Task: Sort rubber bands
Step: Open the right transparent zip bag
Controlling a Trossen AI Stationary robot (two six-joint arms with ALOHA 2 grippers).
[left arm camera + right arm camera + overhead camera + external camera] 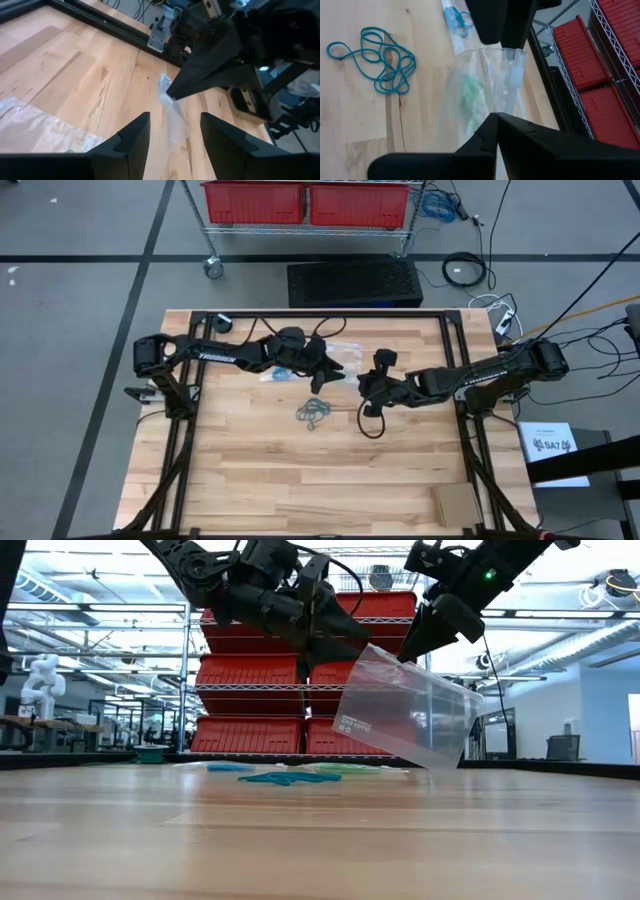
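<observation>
My right gripper (pixel 362 383) is shut on a clear plastic bag (pixel 405 705), held above the table's middle. My left gripper (pixel 175 120) is open right opposite it, one finger on either side of the bag's far edge (pixel 512 52). A loose tangle of teal rubber bands (pixel 313 413) lies on the table just in front of both grippers and also shows in the right wrist view (pixel 375 60). Blue bands (pixel 457 17) lie in a flat clear bag by the left gripper. Green bands (pixel 470 95) show through the held bag. My right gripper pinches the clear bag's upper edge (pixel 167 95) between its two shut fingers, coming from the table's right side. The bag hangs tilted below the fingers (pixel 430 635), spread open, with its lower end (pixel 445 762) near the table top. My left gripper's fingers stand on either side of the bag; I cannot tell whether they touch it.
More clear bags (pixel 345 350) lie on the table's far half by the left arm. A black cable (pixel 372 420) loops under the right arm. A cardboard piece (pixel 455 502) lies at the near right corner. A rack of red bins (pixel 250 670) stands beyond the table.
</observation>
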